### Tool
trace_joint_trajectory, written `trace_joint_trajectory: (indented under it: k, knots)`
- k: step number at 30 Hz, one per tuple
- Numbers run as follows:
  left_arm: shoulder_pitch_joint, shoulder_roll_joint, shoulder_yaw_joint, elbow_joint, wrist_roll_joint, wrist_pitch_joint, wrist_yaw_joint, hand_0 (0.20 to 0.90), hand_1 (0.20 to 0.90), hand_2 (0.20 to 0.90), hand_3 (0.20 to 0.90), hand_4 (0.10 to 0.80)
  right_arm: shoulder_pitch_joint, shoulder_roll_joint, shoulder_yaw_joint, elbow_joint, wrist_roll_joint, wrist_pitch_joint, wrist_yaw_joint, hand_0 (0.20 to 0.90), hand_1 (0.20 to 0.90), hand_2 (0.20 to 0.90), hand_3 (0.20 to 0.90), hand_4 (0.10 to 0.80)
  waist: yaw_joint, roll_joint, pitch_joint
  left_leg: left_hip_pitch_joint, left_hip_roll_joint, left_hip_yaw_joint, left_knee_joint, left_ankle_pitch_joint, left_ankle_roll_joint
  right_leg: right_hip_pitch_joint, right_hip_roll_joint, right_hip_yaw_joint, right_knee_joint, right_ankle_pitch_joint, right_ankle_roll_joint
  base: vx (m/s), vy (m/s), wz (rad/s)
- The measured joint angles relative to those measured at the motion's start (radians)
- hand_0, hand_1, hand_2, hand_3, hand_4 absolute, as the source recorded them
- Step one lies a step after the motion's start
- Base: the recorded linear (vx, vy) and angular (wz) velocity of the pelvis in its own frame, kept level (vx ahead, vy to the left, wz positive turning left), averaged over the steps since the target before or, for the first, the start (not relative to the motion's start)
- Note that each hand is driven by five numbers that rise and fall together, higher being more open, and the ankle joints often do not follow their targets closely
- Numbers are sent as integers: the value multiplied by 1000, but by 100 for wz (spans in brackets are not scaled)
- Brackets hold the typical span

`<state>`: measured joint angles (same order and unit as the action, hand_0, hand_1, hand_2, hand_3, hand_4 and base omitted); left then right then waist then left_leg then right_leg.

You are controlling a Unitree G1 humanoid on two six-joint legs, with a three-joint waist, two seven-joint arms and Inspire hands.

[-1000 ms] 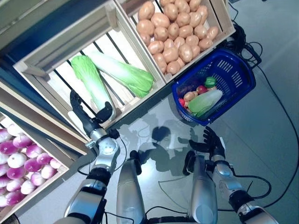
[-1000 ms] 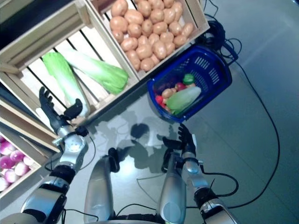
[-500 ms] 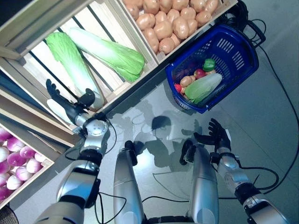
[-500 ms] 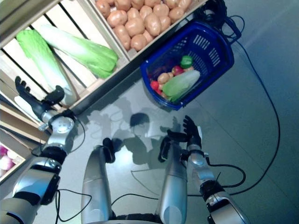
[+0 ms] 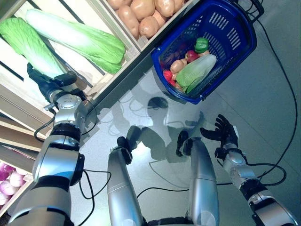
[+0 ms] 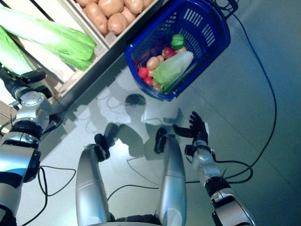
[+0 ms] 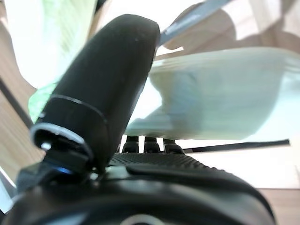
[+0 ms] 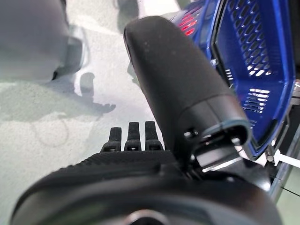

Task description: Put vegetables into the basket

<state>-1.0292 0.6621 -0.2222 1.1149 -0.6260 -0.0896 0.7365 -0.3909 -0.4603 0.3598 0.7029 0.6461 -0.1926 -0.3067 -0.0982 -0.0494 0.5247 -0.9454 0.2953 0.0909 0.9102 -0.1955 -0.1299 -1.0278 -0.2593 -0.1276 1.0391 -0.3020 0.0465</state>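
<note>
The left hand (image 5: 47, 84) is reaching into the slatted crate (image 5: 101, 80) at the upper left of the frame, its fingers spread and lying against the pale stalk end of a cabbage (image 5: 26, 44). In the left wrist view the thumb (image 7: 110, 89) is standing up beside that whitish stalk (image 7: 220, 98), and the fingers are showing straight past the palm; whether they are actually pressing on the cabbage is hard to tell from this close. A second cabbage (image 5: 77, 37) is lying just beside the first in the same crate. A crate of potatoes (image 5: 141, 14) is sitting at the top centre.

The blue basket (image 5: 235, 37) is resting on the grey floor (image 5: 263, 108) at the upper right, just beside the potato crate. It is holding a cabbage (image 5: 195, 73), a green pepper (image 5: 201, 44), a few red items and a potato or two.

The right hand (image 5: 223, 134) is hovering at the lower right, below the basket and well apart from it, fingers spread and holding nothing. At the lower left edge, purple and white turnips (image 5: 11, 181) are showing in another crate.
</note>
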Motion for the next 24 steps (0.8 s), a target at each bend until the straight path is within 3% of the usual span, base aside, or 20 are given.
trace_joint_trajectory:
  k: [10, 15, 16, 17, 18, 24]
  knots:
    - [-110, 103, -39, 88, -58, 103, 25, 900, 900, 900, 900, 800, -14, -8, -1, -37, 73, -5, 0, 900, 900, 900, 900, 800, 0, 0, 0, -64, 0, -4, -11, 2, -2, -86, 14, 5, 4, 4, -15, -27, 10, -4]
    - [-143, 117, -45, 105, -148, 103, 46, 900, 900, 900, 900, 800, -45, -10, 0, -47, 76, -6, -9, 900, 900, 900, 900, 800, 4, 0, 0, -77, 0, -6, -11, 2, -3, -99, 14, 4, 4, 6, -12, -65, -9, -1]
    - [-144, 118, -44, 105, -164, 97, 46, 775, 775, 775, 775, 717, -55, -10, 1, -47, 77, -6, -18, 900, 900, 900, 900, 800, 4, 0, 0, -78, 0, -5, -12, 2, -3, -99, 14, 3, 2, 6, -12, -44, -13, 0]
    - [-145, 118, -44, 104, -170, 93, 46, 345, 345, 345, 345, 430, -68, -11, 1, -50, 77, -6, -24, 900, 900, 900, 900, 800, 4, 0, -1, -78, 0, -5, -13, 2, -3, -99, 15, 3, 0, 5, -13, -41, -22, 1]
    - [-145, 118, -44, 103, -170, 91, 46, 300, 300, 300, 300, 400, -73, -13, 1, -53, 77, -6, -25, 900, 900, 900, 900, 800, 4, 0, -1, -79, 0, -6, -13, 2, -3, -99, 15, 3, 0, 5, -14, -45, -26, 1]
    - [-116, 134, -5, 92, -176, 51, 34, 300, 300, 300, 300, 400, -93, -41, 1, -83, 107, -6, -29, 900, 900, 900, 900, 800, 9, 0, -1, -84, 0, -6, -18, 2, -4, -101, 15, 1, -6, 7, -10, -40, -23, 1]
